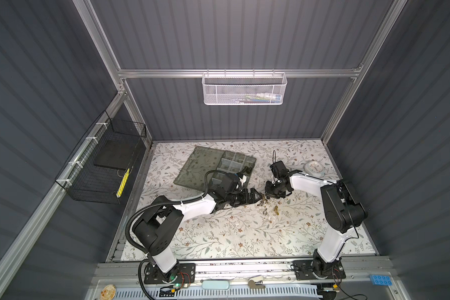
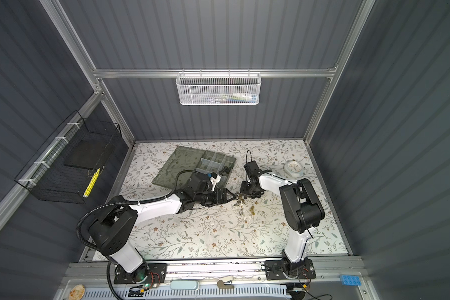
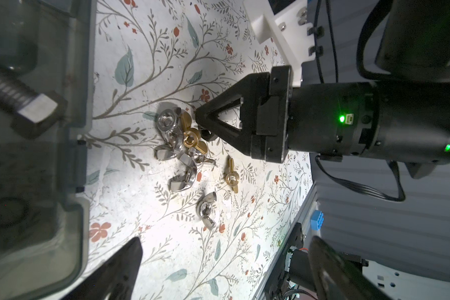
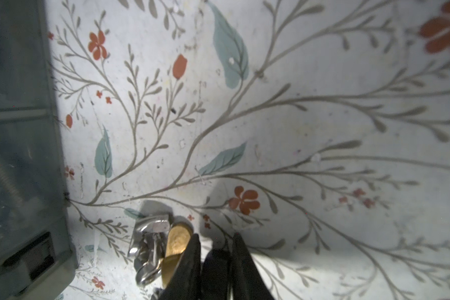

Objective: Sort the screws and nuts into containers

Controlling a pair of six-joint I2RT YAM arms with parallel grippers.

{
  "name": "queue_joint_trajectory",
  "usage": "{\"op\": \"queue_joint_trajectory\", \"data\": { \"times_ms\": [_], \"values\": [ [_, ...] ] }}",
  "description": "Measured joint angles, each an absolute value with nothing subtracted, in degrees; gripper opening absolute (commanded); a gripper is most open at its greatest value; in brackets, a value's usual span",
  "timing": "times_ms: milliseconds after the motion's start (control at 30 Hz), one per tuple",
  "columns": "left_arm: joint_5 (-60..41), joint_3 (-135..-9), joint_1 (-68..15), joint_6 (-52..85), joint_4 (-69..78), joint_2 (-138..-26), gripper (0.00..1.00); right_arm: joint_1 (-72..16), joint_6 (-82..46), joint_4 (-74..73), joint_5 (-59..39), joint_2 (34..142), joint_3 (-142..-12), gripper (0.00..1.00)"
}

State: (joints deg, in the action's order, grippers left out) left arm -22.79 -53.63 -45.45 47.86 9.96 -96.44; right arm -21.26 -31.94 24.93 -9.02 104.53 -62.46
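Right pincer (image 4: 216,241): right up at the lens, fingers closing on a black nut (image 4: 215,262), pressed against a brass wing nut (image 4: 177,246).
Left pincer (image 1: 257,196): spread wide, nothing in it, hovering just beside the heap from the opposite side.
Wing nuts (image 3: 185,145): silver and brass, heaped mid-bench (image 1: 218,233), just off the organiser box's near corner.
Organiser box (image 1: 240,166): toward the back edge, lid lying open; a hex bolt (image 3: 18,96) sits in a compartment on the side facing the heap.

Bright glare on table (image 1: 218,233); wrist-view edges blurred.
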Motion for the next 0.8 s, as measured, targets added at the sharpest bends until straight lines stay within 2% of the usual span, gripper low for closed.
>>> {"op": "queue_joint_trajectory", "data": {
  "times_ms": [367, 800],
  "values": [
    [-22.26, -53.65, -45.45, 47.83, 9.85, -96.44, 1.0, -21.26, -31.94, 26.0, -9.04, 103.68, -62.24, 0.15],
    [-20.49, -54.92, -45.45, 46.65, 6.28, -96.12, 1.0, -21.26, -32.53, 27.05, -12.05, 98.56, -62.57, 0.14]
  ]
}}
